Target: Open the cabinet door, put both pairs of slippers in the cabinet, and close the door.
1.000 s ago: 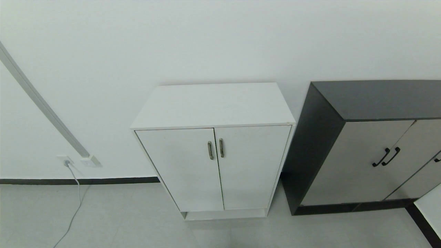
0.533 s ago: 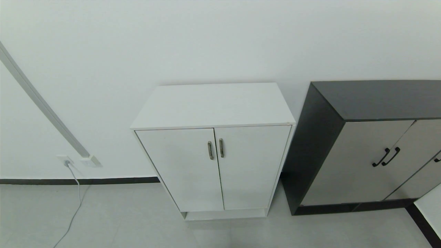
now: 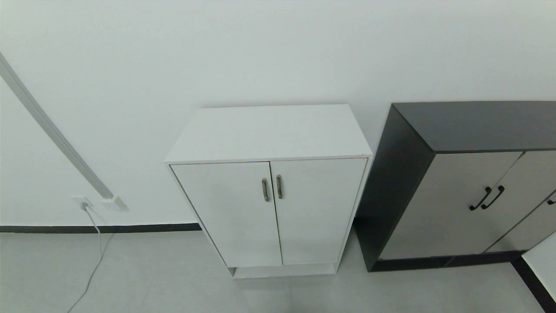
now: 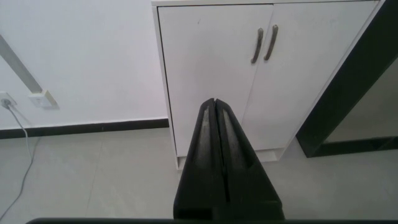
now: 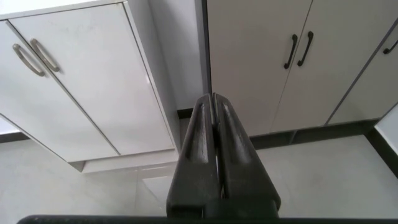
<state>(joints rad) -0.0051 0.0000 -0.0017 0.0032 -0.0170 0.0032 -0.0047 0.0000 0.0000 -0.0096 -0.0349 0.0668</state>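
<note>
1. White wall backs the shut cabinet [image 3: 269,208], dark cabinet [image 3: 451,204] alongside.
2. Left gripper [image 4: 214,106], right gripper [image 5: 213,99]: fingers pressed together, well short of it.
3. Risk: closed fingers glancing off slim handles [image 3: 272,188].

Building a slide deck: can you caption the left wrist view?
Shut left claw faces the closed white cabinet and its paired handles.

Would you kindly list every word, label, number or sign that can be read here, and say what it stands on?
None: no text, number or sign can be read.
The white cabinet, the dark cabinet and the wall sockets show no legible print.
</note>
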